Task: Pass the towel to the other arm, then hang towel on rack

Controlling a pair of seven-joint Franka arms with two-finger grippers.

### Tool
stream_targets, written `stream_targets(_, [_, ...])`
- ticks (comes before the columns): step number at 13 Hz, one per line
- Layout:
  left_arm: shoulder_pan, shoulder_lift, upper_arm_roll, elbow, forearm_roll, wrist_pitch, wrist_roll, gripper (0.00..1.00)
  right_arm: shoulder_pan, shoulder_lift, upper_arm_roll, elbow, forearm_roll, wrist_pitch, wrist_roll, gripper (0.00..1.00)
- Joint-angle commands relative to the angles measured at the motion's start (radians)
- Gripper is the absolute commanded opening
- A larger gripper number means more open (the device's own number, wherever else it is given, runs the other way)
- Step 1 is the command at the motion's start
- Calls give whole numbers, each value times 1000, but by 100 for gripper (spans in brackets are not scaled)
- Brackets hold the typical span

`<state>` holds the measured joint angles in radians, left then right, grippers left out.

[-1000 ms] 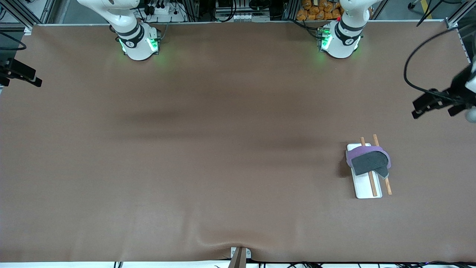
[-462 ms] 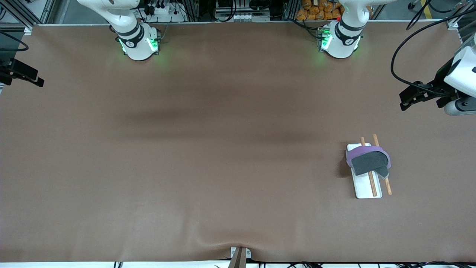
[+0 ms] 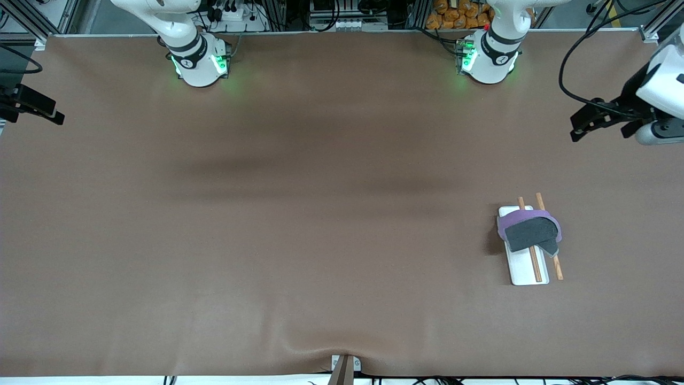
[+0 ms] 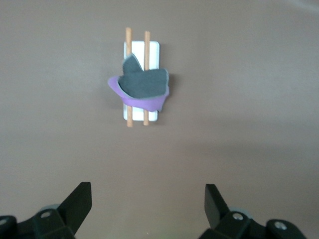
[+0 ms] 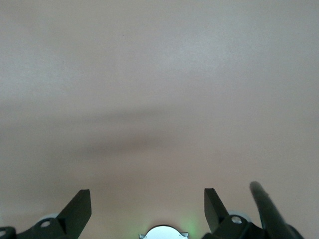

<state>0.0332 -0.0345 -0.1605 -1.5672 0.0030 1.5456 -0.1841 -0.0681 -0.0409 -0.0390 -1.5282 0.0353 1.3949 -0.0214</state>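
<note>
Below the left gripper (image 4: pixel 147 199), the towel (image 3: pixel 529 231) looks like matt cloth, grey over purple; the rack (image 3: pixel 526 267) has a smooth white, perhaps plastic, base and wooden rods.

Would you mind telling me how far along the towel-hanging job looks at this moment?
It looks essentially done: the towel is draped across both rods of the rack, held by neither arm. Nothing is in hand. The left claw is open, up over the table's edge at the left arm's end; the right claw waits open over bare table. At most, parking the arms is left.
</note>
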Motion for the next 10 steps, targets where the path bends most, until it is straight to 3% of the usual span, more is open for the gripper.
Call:
stream_targets(1, [-25, -50, 24, -47, -18, -33, -8, 100, 5, -8, 1, 0, 0, -5, 18, 100])
stream_targets(10, [-44, -44, 26, 4, 48, -104, 2, 100, 4, -8, 1, -6, -3, 3, 18, 100])
